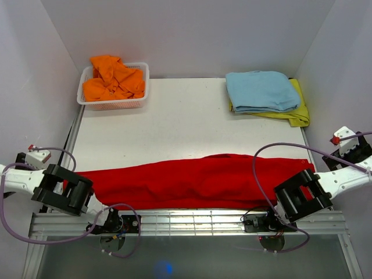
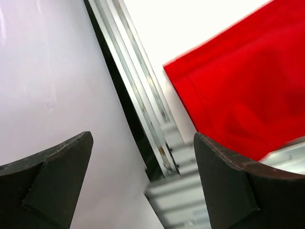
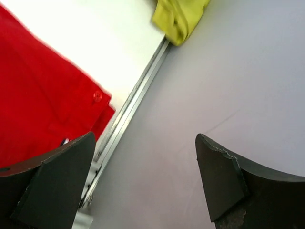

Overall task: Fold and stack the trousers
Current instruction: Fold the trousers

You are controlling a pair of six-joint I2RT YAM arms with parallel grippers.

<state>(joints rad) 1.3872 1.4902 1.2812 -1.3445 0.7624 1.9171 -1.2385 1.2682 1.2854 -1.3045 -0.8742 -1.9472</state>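
The trousers [image 1: 192,180] lie as one long red band across the near part of the counter [image 1: 186,116], from the left side to the right side. Their near edge runs just beside the aluminium rail [image 1: 192,218] at the front of the counter. The fabric has some soft wrinkles in the middle, and the far edge rises in a low bump right of the centre.

The left arm [image 1: 17,177] reaches in from the left, and the left jaws are off to the left of the trousers. In the left wrist view they stand wide apart with nothing between them. A hemmed corner of the red cloth shows at the upper right, and the rail and the white side wall [image 2: 47,71] are below the gap. The jaws do not touch the fabric.

The right arm [image 1: 349,177] comes in from the right, and the right jaws are beyond the right end of the trousers. They are also wide open and hold nothing. The right wrist view shows a small red button [image 3: 97,95] near that end.

At the far left corner a white basket [image 1: 139,72] holds a crumpled orange garment [image 1: 113,78]. At the far right a folded light blue cloth [image 1: 261,90] lies on a yellow-green cloth [image 1: 299,116]. Both are well apart from the trousers.
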